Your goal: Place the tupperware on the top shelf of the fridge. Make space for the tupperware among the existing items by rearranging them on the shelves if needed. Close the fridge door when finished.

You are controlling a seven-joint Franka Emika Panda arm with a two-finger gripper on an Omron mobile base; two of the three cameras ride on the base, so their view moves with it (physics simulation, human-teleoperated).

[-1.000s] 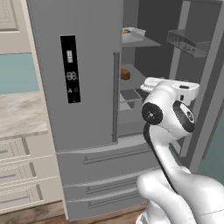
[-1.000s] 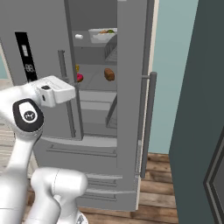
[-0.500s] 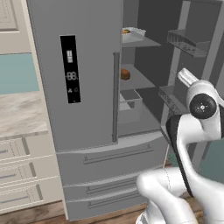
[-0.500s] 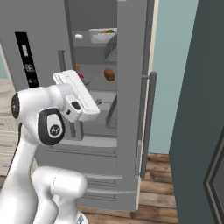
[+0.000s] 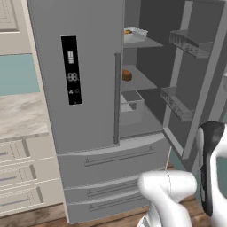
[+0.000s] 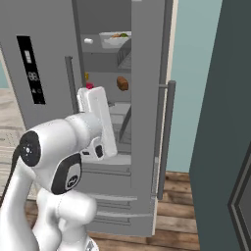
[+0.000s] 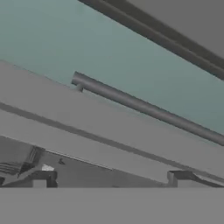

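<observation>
Item one, your gripper (image 7: 109, 180): the two dark fingertips (image 7: 41, 179) stand wide apart at the bottom of the hand view, with nothing between them; only their top edges show, the rest is cut off below. Beyond them, in that rolled view, you have the edge of the open fridge door (image 7: 109, 131) and its bar handle (image 7: 144, 107) running aslant, teal wall behind; a patch of wire basket at lower left is too small to read. Item two, the arm (image 6: 63, 152): in the right base view its white hand section stands upright in front of the fridge (image 6: 44, 44) cavity and covers much of the lower interior. Item three, the tupperware (image 6: 115, 38): it sits on the top shelf (image 5: 144, 42), a shallow pale tray with green and brown contents that blur together; in the left base view the closed left door (image 5: 80, 75) cuts off part of it. Item four, existing items: a small white block (image 6: 88, 41) lies just left of the tray on the same shelf; a brown loaf chunk (image 6: 122, 83) rests on the shelf below; a yellow scrap (image 6: 87, 76) and a red scrap (image 6: 89, 86) peek out by the door edge, mostly hidden. Item five, the right door stands open, its door baskets (image 5: 188, 43) visible.
</observation>
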